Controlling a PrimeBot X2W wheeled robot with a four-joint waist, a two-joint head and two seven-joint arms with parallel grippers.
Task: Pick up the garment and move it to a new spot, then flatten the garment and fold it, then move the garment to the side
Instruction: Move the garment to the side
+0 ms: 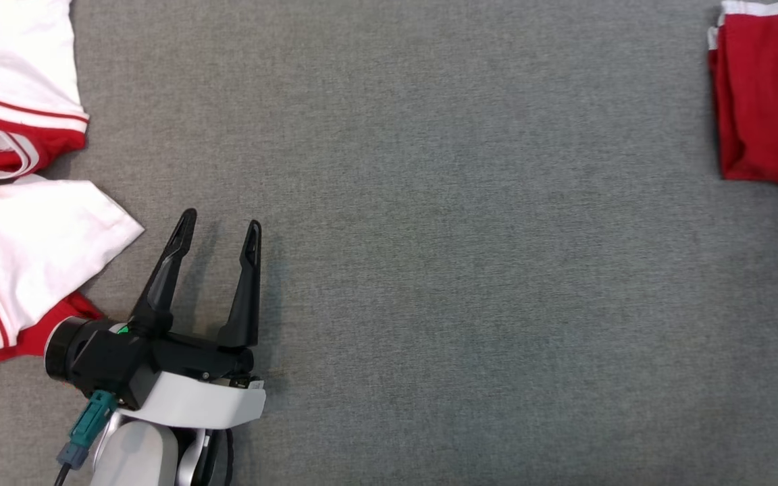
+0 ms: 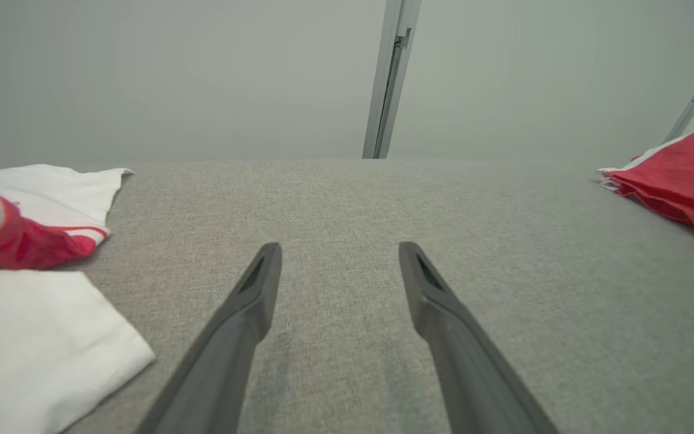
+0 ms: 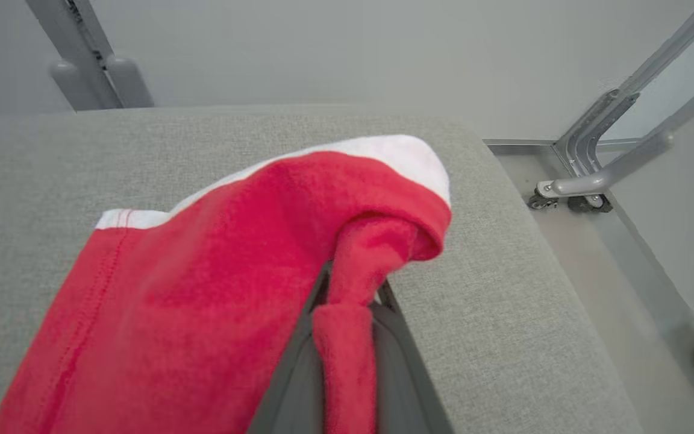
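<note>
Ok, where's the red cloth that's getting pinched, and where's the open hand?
red cloth (image 3: 202, 289), right wrist view, on its wide red panel.
left hand (image 1: 221, 221), head view, midway between its two spread fingertips.

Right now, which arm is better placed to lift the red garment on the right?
Right. The right gripper is shut on a fold of the red garment, while the left gripper stands open over the grey surface, far from it.
</note>
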